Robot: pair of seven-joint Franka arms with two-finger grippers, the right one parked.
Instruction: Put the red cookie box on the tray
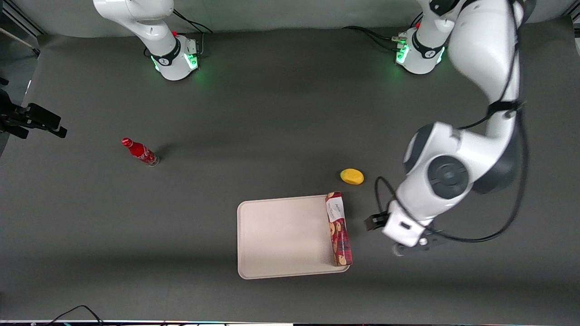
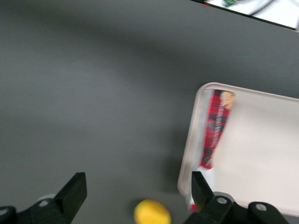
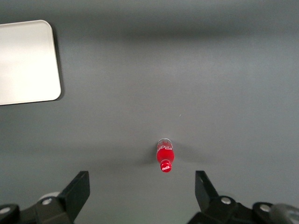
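I see the long dark-red plaid cookie box lying along the edge of the big pale cream rectangular tray, on the side toward the working arm's end of the dark grey bench. My left gripper hangs above bare bench just beside the tray, its black fingers spread wide and holding nothing. A small yellow oval object sits near the box's white-label end, farther from the front camera.

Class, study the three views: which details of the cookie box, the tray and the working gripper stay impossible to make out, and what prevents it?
- red cookie box: label print too small in front view; blurred in left wrist view.
- tray: cut off by the frame edge in both wrist views.
- gripper, beside the tray: one fingertip hidden under the wrist in front view.
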